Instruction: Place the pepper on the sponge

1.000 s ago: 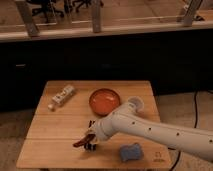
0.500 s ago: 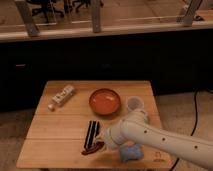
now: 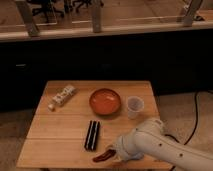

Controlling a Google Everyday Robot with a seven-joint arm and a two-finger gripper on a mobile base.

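A red pepper (image 3: 102, 157) sticks out to the left from my gripper (image 3: 111, 153), low over the front edge of the wooden table (image 3: 55, 145). The gripper is shut on the pepper, and most of it is hidden under my pale arm (image 3: 150, 147), which comes in from the lower right. Only a bit of the blue sponge's edge shows in this view; the arm covers the front right part of the table where it lay earlier.
A dark flat bar (image 3: 92, 135) lies just left of the gripper. An orange bowl (image 3: 105, 101) sits mid-table with a clear plastic cup (image 3: 134, 106) to its right. A white packet (image 3: 62, 96) lies at the back left.
The gripper has carried the pepper to the right and toward the front edge, away from the dark bar. The arm now covers most of the sponge.
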